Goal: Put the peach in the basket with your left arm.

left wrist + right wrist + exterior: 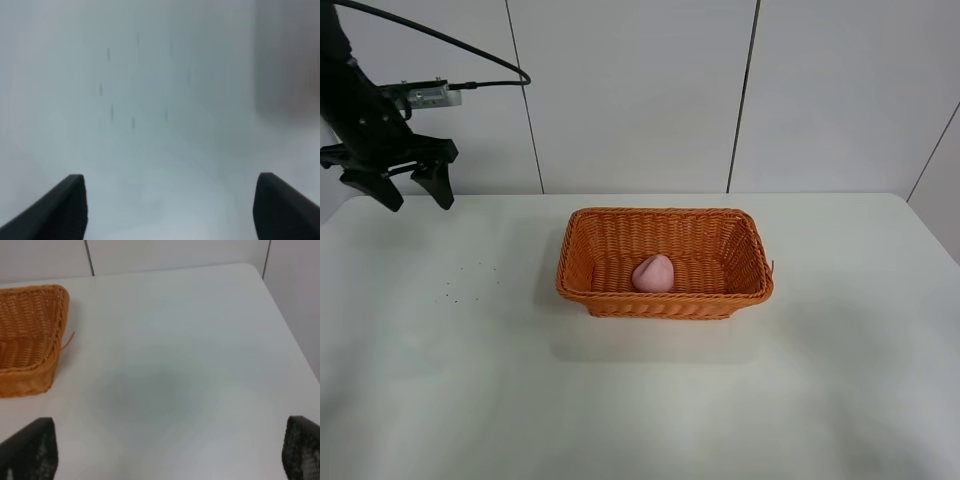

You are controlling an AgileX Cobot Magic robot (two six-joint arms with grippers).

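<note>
The pale pink peach (653, 273) lies inside the orange wicker basket (665, 219) in the middle of the white table. My left gripper (408, 192) is open and empty, raised above the table's far left corner, well left of the basket. In the left wrist view its two black fingertips (60, 212) stand wide apart over blurred white table, with nothing between them. My right gripper (167, 455) is open and empty; its fingertips (30, 450) show at the lower corners of the right wrist view, with the basket's end (30, 335) off to one side. The right arm is out of the exterior view.
The white table (470, 400) carries a few small dark specks (470, 275) left of the basket. Grey wall panels (640, 90) stand behind the table. The table's right edge and corner show in the right wrist view (280, 310).
</note>
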